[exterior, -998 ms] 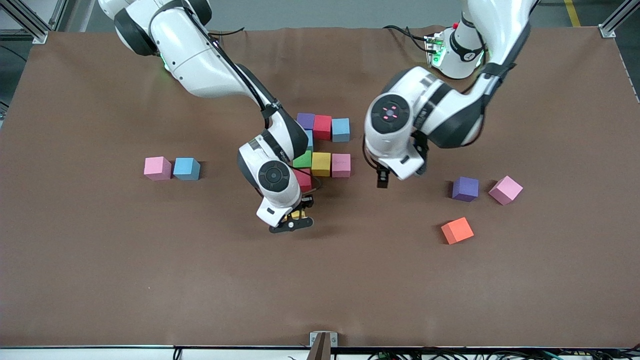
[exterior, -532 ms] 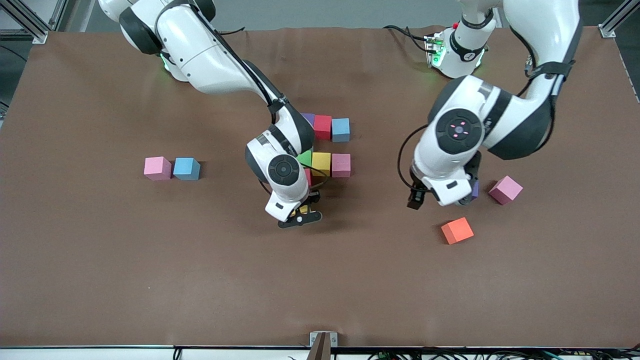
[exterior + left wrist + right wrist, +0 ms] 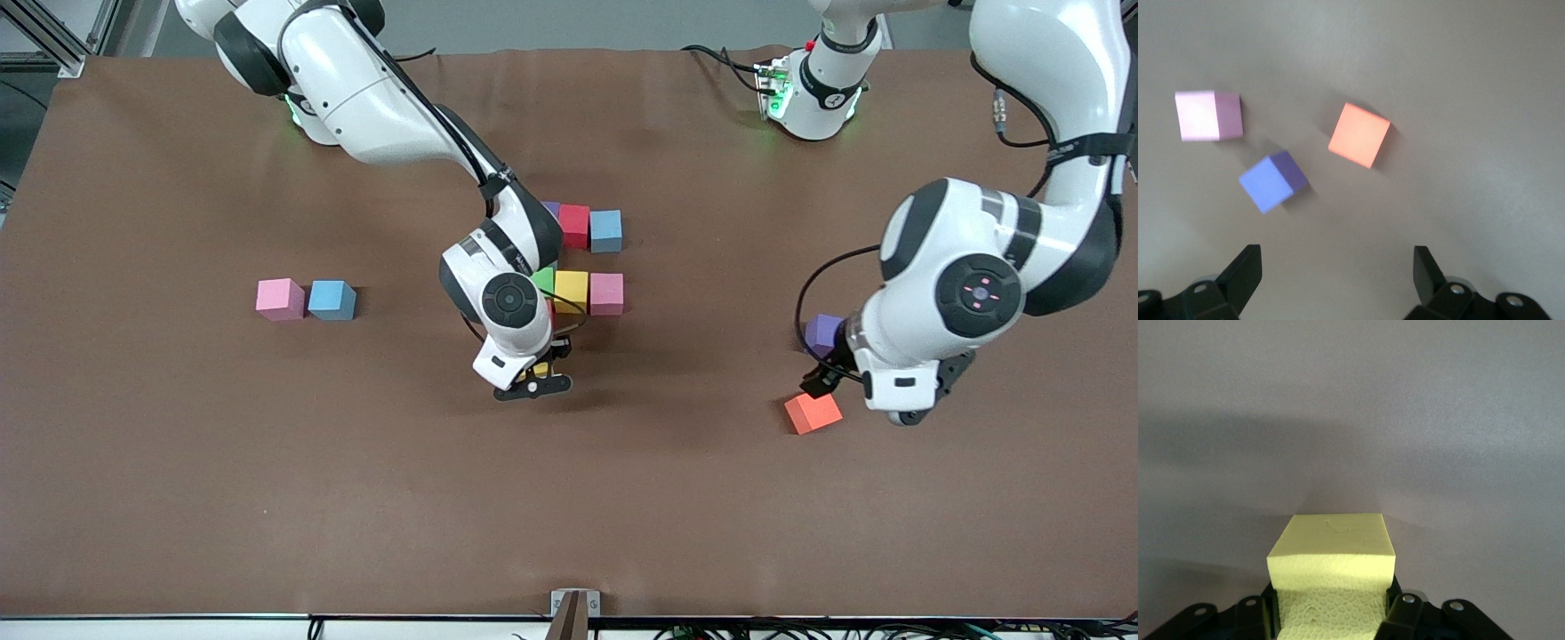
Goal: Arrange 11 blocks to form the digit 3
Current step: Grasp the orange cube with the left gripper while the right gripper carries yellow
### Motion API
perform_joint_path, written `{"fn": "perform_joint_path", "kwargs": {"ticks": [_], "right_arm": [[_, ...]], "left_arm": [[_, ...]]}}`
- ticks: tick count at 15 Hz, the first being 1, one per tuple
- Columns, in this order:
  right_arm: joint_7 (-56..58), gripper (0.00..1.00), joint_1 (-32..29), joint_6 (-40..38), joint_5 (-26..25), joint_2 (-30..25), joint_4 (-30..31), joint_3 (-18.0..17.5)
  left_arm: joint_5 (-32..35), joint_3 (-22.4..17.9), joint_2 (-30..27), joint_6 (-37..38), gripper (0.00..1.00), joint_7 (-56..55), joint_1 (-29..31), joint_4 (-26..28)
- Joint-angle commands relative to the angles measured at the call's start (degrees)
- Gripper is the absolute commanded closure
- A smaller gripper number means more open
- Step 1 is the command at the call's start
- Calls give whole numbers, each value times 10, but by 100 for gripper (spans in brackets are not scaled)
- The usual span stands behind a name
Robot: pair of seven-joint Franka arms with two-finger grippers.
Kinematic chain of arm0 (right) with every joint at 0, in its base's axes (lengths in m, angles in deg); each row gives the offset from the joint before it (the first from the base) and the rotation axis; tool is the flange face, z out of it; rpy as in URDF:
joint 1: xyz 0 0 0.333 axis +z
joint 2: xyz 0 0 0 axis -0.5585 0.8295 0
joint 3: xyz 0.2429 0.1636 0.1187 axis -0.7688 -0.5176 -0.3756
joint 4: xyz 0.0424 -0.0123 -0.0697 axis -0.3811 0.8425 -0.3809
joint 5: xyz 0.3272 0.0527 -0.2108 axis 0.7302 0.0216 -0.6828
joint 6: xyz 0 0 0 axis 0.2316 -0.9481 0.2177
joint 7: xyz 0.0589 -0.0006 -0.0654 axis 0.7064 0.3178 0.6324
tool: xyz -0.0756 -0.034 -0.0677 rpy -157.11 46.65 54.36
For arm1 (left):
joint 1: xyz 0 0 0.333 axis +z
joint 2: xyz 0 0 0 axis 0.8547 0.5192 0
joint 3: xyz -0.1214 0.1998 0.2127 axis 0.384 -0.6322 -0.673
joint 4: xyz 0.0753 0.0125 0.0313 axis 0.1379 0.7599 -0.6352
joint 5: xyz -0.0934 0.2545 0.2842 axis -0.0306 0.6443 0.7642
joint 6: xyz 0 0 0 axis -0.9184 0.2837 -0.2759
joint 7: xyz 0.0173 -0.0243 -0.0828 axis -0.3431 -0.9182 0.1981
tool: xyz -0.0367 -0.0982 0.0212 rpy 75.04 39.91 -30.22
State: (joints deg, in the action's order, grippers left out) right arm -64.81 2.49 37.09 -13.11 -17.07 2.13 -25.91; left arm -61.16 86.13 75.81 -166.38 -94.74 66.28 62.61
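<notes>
Yellow block (image 3: 1331, 577): clamped in my right gripper (image 3: 533, 378), centre frame, over bare table just below the block cluster (image 3: 582, 258).
Left gripper (image 3: 1338, 280): fingers wide apart, holding nothing, lower right, over the orange block (image 3: 813, 411) and purple block (image 3: 822, 331).

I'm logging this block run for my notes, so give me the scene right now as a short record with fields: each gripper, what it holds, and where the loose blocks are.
right gripper: shut on yellow block, over bare table, beside the partly built digit 3
left gripper: open, empty, over the table near the orange block
loose blocks, left arm's end: orange block, purple block, pink block
loose blocks, right arm's end: pink block beside blue block
</notes>
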Motion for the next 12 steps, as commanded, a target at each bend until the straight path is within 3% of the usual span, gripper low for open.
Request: {"fn": "perform_joint_path", "kwargs": {"ticks": [1,12], "right_arm": [[-14,47,8,-20,11,5,18,-1],[-45,47,19,-24,16,5,17,-2]], "left_arm": [[12,-1,12,-19,0,68,5,-12],[38,-1,48,-52,0,257,46,-11]]}}
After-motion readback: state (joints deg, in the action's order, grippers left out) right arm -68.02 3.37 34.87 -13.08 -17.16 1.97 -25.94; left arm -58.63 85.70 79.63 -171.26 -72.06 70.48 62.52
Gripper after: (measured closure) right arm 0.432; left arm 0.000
